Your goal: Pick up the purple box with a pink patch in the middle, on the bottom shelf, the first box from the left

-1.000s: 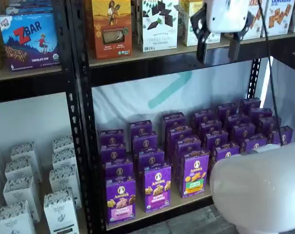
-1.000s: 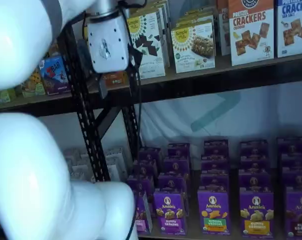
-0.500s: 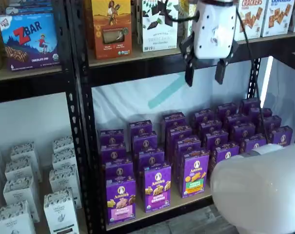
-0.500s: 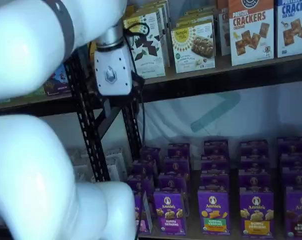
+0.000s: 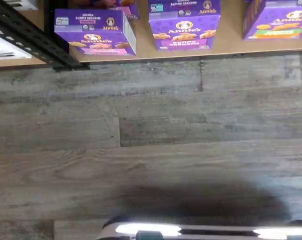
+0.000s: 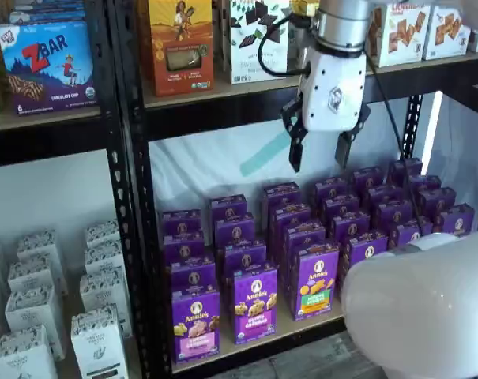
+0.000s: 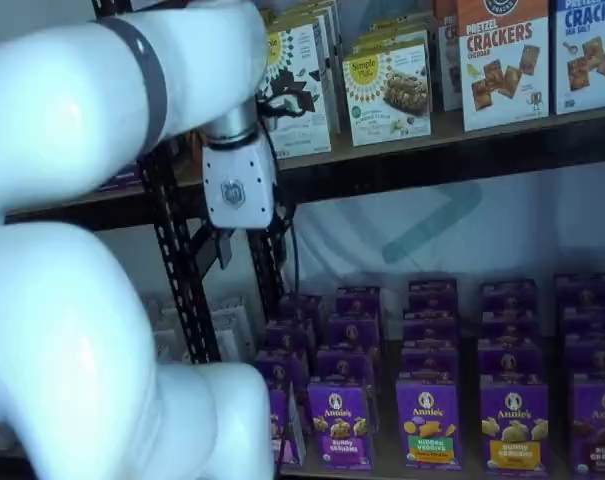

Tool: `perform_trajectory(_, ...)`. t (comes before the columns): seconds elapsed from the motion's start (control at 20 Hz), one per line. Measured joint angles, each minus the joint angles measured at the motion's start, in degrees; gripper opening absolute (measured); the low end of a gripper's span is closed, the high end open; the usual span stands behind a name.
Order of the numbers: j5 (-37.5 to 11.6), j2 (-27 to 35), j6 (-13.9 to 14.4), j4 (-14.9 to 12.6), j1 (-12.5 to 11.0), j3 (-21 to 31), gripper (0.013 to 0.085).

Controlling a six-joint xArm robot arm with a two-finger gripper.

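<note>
The purple box [image 6: 195, 324] with its pink band stands at the front left corner of the bottom shelf [image 6: 290, 332]. The wrist view shows the same purple box [image 5: 93, 37] beside the black post, on the tan board of the bottom shelf [image 5: 141, 51]. In a shelf view my arm hides most of the purple box [image 7: 283, 428]. My gripper [image 6: 319, 154] hangs open just under the upper shelf. It is over the middle rows of purple cartons, well above and to the right of the purple box. Nothing is between its fingers.
Rows of purple cartons [image 6: 314, 280] with other bands fill the shelf. Mixed boxes [image 6: 179, 43] line the upper shelf. A black upright post [image 6: 132, 237] separates a bay of white cartons [image 6: 96, 339]. My white arm [image 7: 82, 350] blocks the foreground. Grey wood floor [image 5: 155, 130] lies before the shelf.
The gripper has come down from in front of the upper shelf's boxes to just below that shelf and shifted left. It has stayed open.
</note>
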Motion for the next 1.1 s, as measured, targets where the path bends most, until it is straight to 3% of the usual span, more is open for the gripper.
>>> perform_trajectory(0.5,-10.66,0.71,-0.1,1.87,1.39,8.33,0.085)
perform_trajectory(0.8,-16.13,2.62,2.4,-0.69,3.6,12.34,0.085)
perform_trajectory(1.1,-22.7,5.45,2.68,-0.18,4.55,16.43,0.085)
